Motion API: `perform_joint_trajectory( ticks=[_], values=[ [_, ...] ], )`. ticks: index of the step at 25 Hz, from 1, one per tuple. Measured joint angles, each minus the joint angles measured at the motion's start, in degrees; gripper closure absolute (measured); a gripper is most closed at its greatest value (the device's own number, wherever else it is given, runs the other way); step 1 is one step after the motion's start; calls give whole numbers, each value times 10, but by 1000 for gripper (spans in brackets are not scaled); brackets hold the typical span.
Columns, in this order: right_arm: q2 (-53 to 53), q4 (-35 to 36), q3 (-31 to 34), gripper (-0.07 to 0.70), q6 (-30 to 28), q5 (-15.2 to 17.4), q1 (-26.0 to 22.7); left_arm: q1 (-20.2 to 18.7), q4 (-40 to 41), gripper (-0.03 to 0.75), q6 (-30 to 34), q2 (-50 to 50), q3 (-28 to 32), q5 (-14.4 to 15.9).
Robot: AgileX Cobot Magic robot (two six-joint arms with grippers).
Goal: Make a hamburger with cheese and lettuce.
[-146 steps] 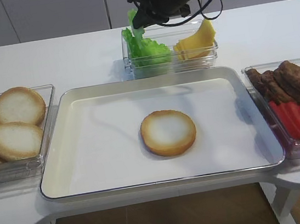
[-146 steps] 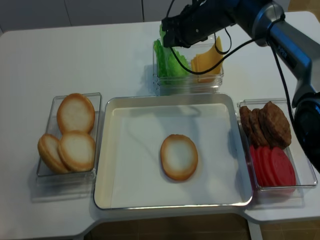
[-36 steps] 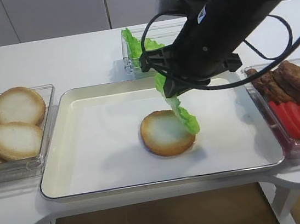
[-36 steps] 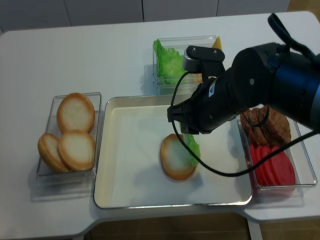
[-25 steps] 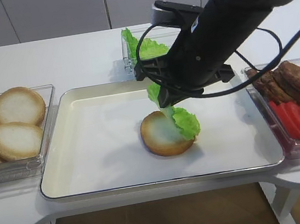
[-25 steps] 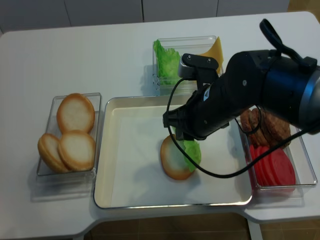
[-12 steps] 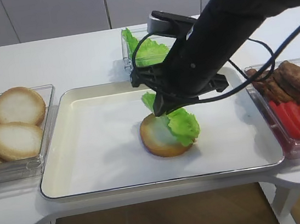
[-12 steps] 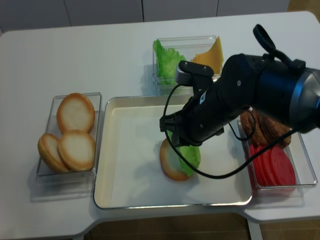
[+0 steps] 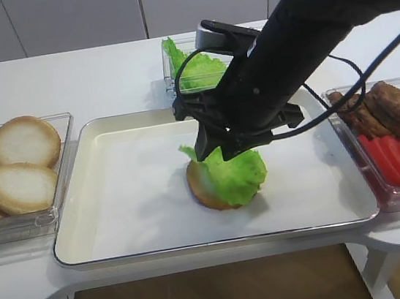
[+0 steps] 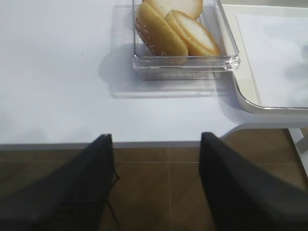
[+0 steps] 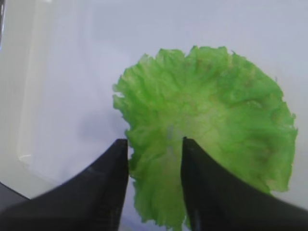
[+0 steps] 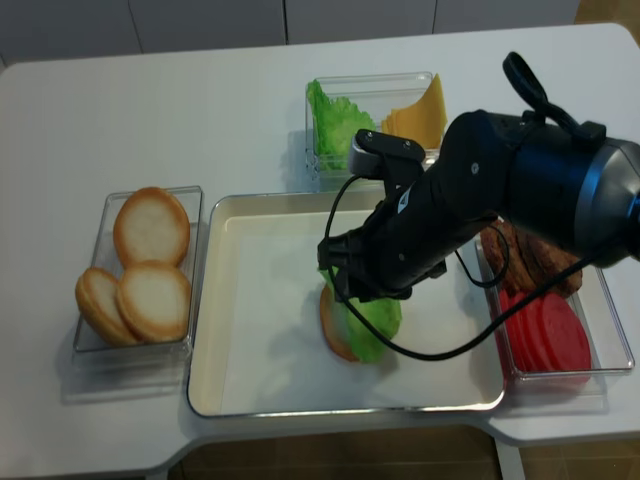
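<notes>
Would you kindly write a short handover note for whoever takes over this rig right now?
Right gripper: open, low over the lettuce, no longer gripping it.
Left gripper: open, empty, parked off the table edge near the spare buns.
Lettuce lies spread on the bun half in the tray, covering most of it.
Cheese is in the back bin beside the spare lettuce.
Done: bun placed, lettuce on.
Left: lift the right arm clear, fetch a cheese slice, lay it on the lettuce.
</notes>
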Motion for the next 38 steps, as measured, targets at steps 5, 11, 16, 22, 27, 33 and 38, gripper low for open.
perform_joint_trajectory(
  ticks=[5, 11, 16, 22, 27, 33, 38],
  values=[
    [0, 0, 0, 269, 0, -2, 0, 0, 0, 291, 0, 0, 0, 0],
    [-1, -3, 0, 234, 0, -4, 0, 0, 0, 291, 0, 0, 0, 0],
    [-29, -44, 0, 236, 15, 9, -2, 0, 0, 291, 0, 0, 0, 0],
    [-87, -125, 0, 273, 50, 92, -48, 0, 0, 291, 0, 0, 0, 0],
    [-151, -209, 0, 276, 58, 170, -112, 0, 0, 291, 0, 0, 0, 0],
    [-228, -295, 0, 276, 58, 246, -211, 0, 0, 291, 0, 0, 0, 0],
    [-309, -346, 0, 276, 51, 294, -258, 0, 0, 291, 0, 0, 0, 0]
  ],
)
